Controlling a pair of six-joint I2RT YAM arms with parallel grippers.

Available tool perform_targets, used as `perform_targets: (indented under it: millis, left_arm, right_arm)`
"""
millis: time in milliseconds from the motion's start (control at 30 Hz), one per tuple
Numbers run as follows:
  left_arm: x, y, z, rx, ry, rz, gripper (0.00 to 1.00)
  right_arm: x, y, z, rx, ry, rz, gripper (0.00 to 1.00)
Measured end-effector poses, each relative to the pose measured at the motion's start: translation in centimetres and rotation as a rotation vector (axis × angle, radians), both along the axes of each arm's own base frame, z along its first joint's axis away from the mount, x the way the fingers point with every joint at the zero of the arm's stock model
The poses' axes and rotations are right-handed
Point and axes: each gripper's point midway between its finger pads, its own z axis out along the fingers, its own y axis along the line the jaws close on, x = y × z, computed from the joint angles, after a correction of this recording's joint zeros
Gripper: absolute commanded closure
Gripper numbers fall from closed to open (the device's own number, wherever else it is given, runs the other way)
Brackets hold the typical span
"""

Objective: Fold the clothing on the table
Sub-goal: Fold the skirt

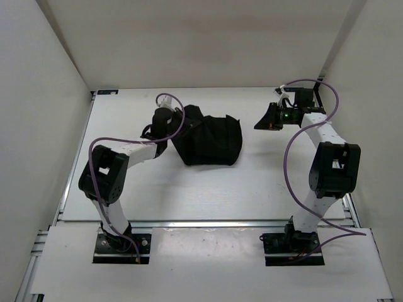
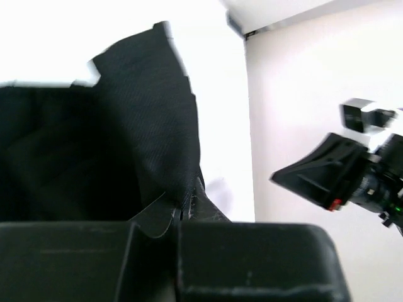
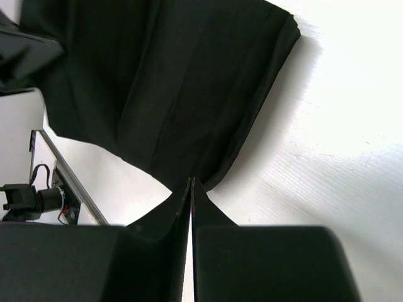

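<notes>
Two arms: bolted at the near edge of the table (image 1: 189, 195); the left one bends in toward the middle, the right one reaches to the far right.
clothing (image 1: 211, 141): a black bunched heap lying on the table, in the middle toward the far side. Its left part is rumpled and raised, its right part flatter with a rounded edge.
left claw (image 1: 165, 121): at the heap's left edge, touching it. Its own camera shows it (image 2: 186, 204) clamped on a fold of the ribbed black clothing (image 2: 145, 113), which rises from between the tips.
right claw (image 1: 269, 118): well apart from the clothing, off to its right near the far right corner. Its fingers are pressed together tip to tip with nothing between them (image 3: 191, 184). It also shows from the left wrist (image 2: 334, 176).
right wrist view: the clothing (image 3: 170, 82) fills the upper left beyond the tips, with bare white table (image 3: 327, 126) to the right.
cables (image 1: 296, 145): purple, one looping over each arm.
walls (image 1: 38, 94): white, on three sides.
</notes>
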Motion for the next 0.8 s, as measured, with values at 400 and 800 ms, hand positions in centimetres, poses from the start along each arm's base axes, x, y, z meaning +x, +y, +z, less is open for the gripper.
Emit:
perform_targets:
  millis: [400, 800]
  left_arm:
    - [-2.0, 5.3, -1.7, 0.085, 0.002, 0.072, 0.92]
    - [-3.0, 11.7, -8.9, 0.158, 0.2, 0.163, 0.01]
  right_arm:
    - [0.0, -0.1, -0.1, -0.008, -0.01, 0.008, 0.94]
    - [-0.7, 0.9, -0.3, -0.019, -0.02, 0.057, 1.0]
